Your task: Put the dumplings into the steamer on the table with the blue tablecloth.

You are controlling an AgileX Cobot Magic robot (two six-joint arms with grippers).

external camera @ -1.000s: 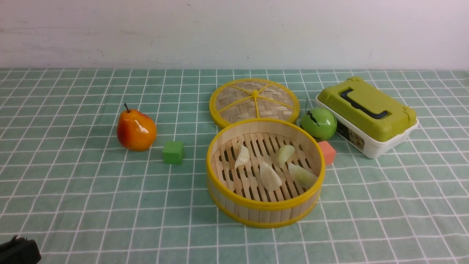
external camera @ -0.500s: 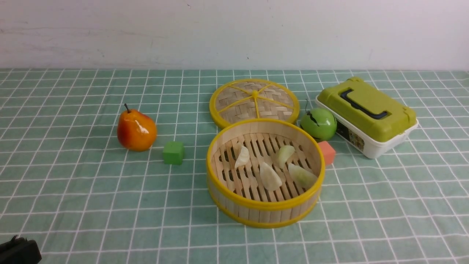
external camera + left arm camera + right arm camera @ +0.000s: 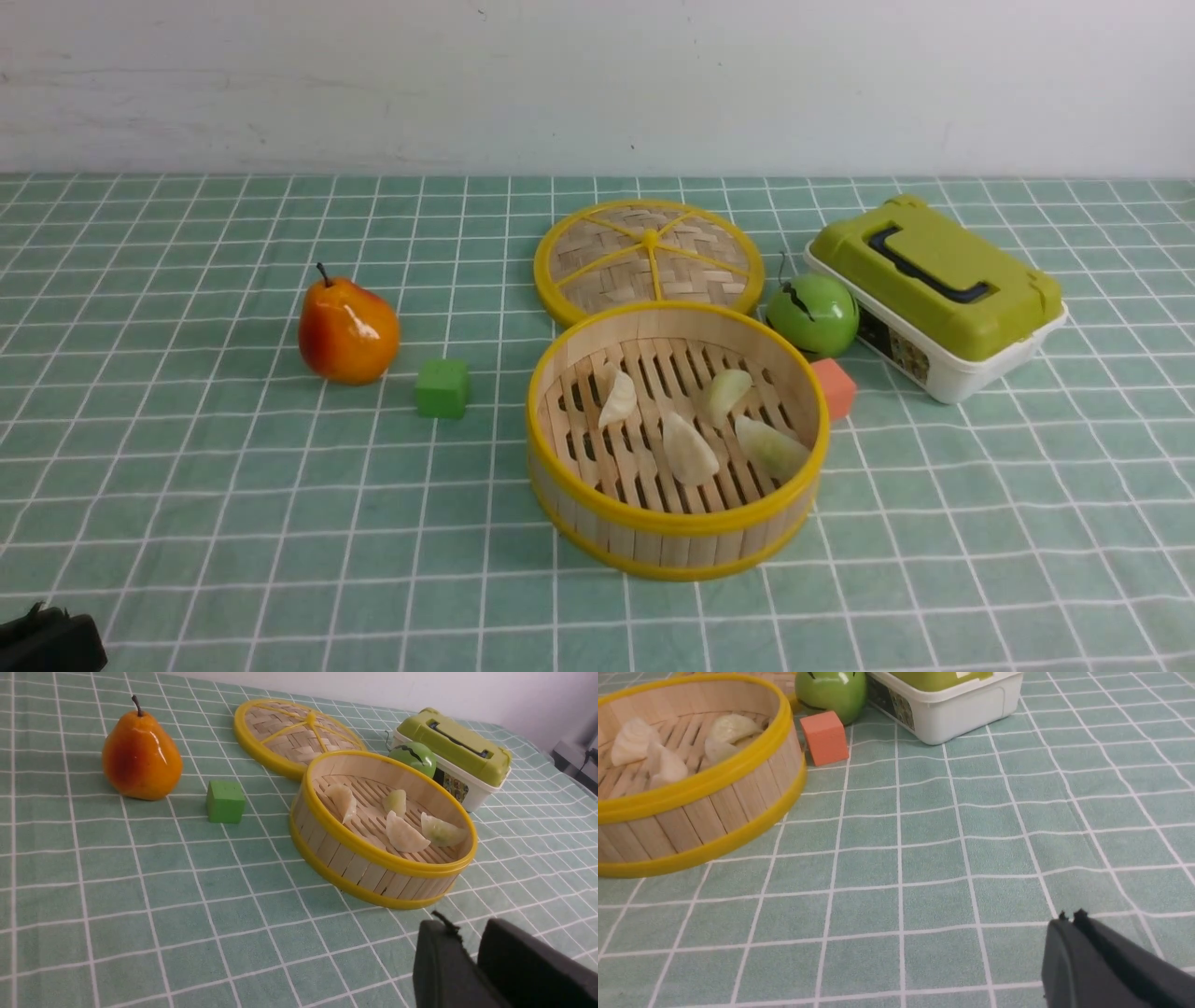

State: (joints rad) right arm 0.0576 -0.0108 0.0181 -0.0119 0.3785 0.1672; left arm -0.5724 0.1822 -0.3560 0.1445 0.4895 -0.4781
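now all four dumplings (image 3: 688, 448) lie inside the uncovered steamer (image 3: 672, 546).

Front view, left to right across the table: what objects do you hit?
pear → green cube → steamer → green-lidded box. The lid, green apple and orange cube overlap these sideways, so they are left out.

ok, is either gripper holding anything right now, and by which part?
Nothing held: left gripper has its jaws slightly apart and empty, right gripper is shut on nothing. All four dumplings lie in the steamer.
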